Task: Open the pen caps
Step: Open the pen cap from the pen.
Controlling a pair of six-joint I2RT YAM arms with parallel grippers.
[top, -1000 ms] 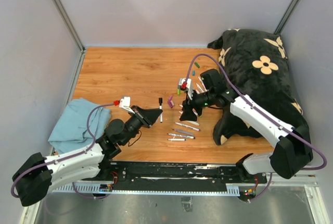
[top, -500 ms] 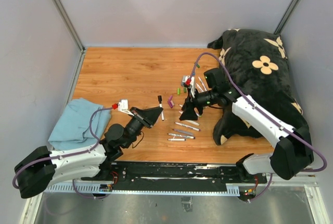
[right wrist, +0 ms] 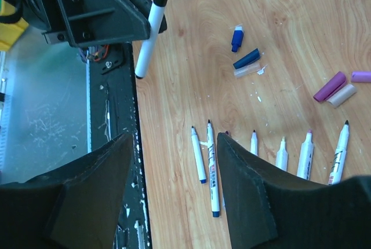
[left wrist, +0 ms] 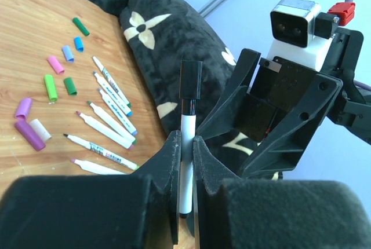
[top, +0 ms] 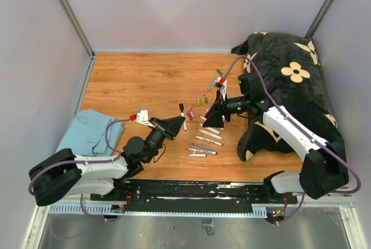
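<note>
One pen (left wrist: pixel 186 130), black cap (left wrist: pixel 190 79) uppermost and clear of the grip, pinched upright in left gripper (left wrist: pixel 185 145); right gripper (right wrist: pixel 174 143) spread, near, not touching.

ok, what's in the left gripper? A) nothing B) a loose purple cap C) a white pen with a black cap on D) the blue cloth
C: in the left wrist view the left gripper is clamped on a white pen, with the black cap on its upper end.

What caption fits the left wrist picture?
The left end effector grips a white pen, its black cap on, with loose coloured plastic caps on the wooden table.
</note>
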